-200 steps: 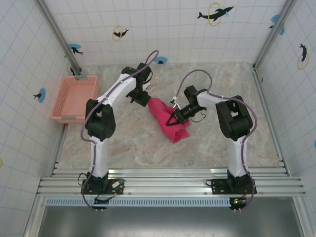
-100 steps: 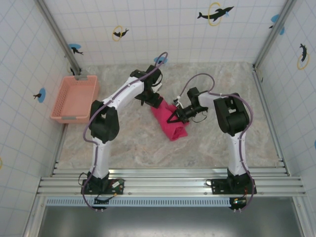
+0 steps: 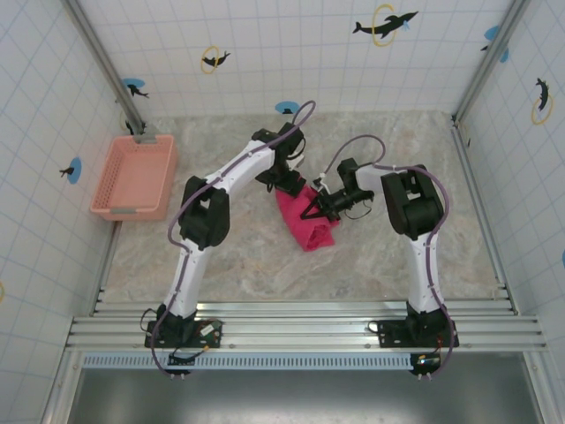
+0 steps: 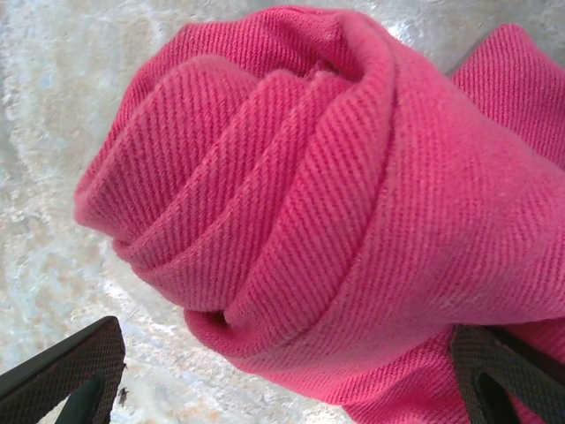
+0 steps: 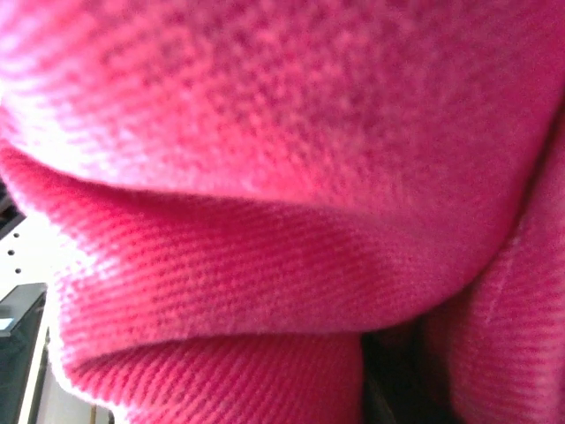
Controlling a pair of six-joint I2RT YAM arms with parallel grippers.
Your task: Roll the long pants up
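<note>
Basket: salmon lattice, at the left edge of the table against the wall. Its bare floor is in view. The long pants lie well apart from it, mid-table between the two arms, as a short, thick bundle.

From the left wrist I see the bundle's end with its layers coiled one inside another. The left gripper sits at the far end of the bundle, its fingers spread as wide as they go, one to each side of the roll and clamping nothing.

The right gripper is at the bundle's right edge, jaws drawn narrow and pinching a fold. Cloth presses right up to that camera.

Against a second ago: the left gripper has travelled rightward from just beside the bundle onto it. The right gripper has held its place and grip.
</note>
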